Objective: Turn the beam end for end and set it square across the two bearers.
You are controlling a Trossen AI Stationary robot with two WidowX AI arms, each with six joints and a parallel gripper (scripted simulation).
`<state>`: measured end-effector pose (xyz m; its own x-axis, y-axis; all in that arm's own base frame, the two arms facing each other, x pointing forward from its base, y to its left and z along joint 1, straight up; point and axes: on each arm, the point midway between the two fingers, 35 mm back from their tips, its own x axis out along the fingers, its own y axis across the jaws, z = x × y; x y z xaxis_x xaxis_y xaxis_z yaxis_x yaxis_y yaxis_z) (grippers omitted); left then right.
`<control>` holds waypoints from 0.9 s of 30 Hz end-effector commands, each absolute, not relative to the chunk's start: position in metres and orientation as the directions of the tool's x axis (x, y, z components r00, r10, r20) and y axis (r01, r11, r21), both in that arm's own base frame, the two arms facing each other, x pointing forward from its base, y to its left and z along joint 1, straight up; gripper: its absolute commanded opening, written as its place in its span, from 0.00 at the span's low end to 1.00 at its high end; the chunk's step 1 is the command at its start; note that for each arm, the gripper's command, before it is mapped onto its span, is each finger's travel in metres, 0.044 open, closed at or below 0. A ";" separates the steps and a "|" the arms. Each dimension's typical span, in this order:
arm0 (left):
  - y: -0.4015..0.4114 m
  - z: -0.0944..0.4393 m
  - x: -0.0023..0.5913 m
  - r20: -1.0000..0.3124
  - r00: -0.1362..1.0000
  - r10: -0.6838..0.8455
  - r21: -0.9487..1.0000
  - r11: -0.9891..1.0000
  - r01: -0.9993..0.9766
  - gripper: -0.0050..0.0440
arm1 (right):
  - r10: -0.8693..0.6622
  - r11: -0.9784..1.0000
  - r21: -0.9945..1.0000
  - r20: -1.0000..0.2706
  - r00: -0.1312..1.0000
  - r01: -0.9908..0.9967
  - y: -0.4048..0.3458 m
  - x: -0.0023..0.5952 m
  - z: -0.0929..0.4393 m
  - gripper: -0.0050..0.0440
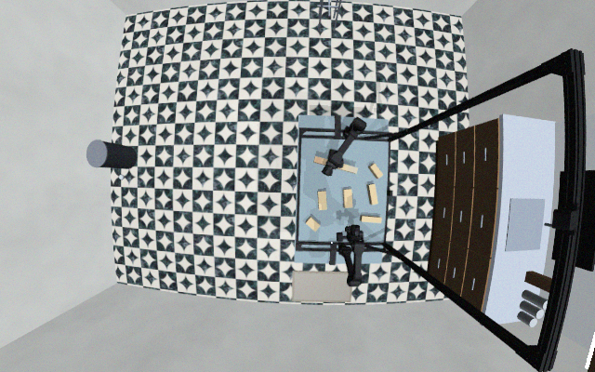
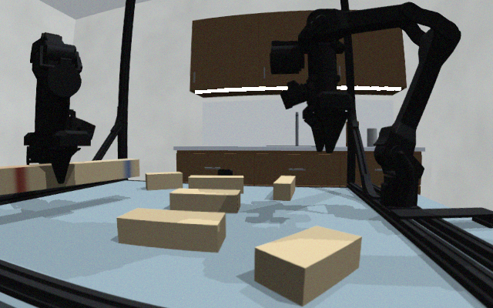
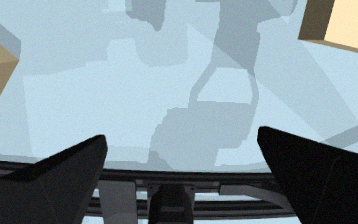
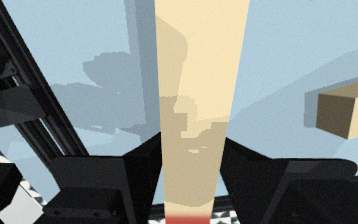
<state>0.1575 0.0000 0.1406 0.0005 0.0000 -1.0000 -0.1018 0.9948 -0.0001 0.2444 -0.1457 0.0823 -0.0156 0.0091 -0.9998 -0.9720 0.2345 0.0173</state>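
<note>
The long pale beam point(image 1: 350, 168) point(image 2: 104, 169) point(image 4: 205, 60), with a red band point(image 2: 21, 179) point(image 4: 187, 220) and a blue band point(image 2: 127, 169), is in the air above the table. My right gripper point(image 2: 61, 179) point(image 4: 187, 133) is shut on it, between the bands. In the top view the arm hides part of the beam. My left gripper point(image 2: 324, 149) point(image 3: 182, 138) is open, empty and high above the table. Three blocks lie roughly parallel in a row: one point(image 1: 322, 201) point(image 2: 169, 232), a middle one point(image 1: 348, 199) point(image 2: 204, 202) and a far one point(image 1: 373, 194) point(image 2: 216, 185). I cannot tell which two are bearers.
Other blocks lie around the row: one point(image 1: 376, 170) point(image 2: 163, 182), one point(image 1: 371, 219) point(image 2: 282, 191) and a wide one point(image 1: 312, 224) point(image 2: 308, 250). Black frame rails point(image 1: 316, 245) point(image 2: 435, 254) run along the table edges, with upright posts point(image 2: 125, 77) near the arms.
</note>
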 end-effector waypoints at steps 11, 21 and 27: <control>0.000 0.141 0.157 -1.000 0.000 0.000 0.000 0.995 -0.104 1.00 | 0.000 0.254 0.000 -1.000 0.000 -0.967 -0.145 0.245 0.092 0.10; 0.000 0.141 0.157 -1.000 0.000 0.000 0.000 0.995 -0.104 1.00 | 0.000 0.315 0.000 -1.000 0.000 -0.949 -0.143 0.250 0.092 0.10; 0.000 0.141 0.157 -1.000 0.000 0.000 0.000 0.995 -0.104 1.00 | 0.000 0.350 0.000 -1.000 0.000 -0.937 -0.142 0.253 0.092 0.10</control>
<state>0.1575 0.0000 0.1406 0.0006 0.0000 -1.0000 -0.1018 0.9948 -0.0001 0.2484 -0.1422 0.0894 -0.0065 0.0036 -1.0000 -0.9467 0.3221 0.0073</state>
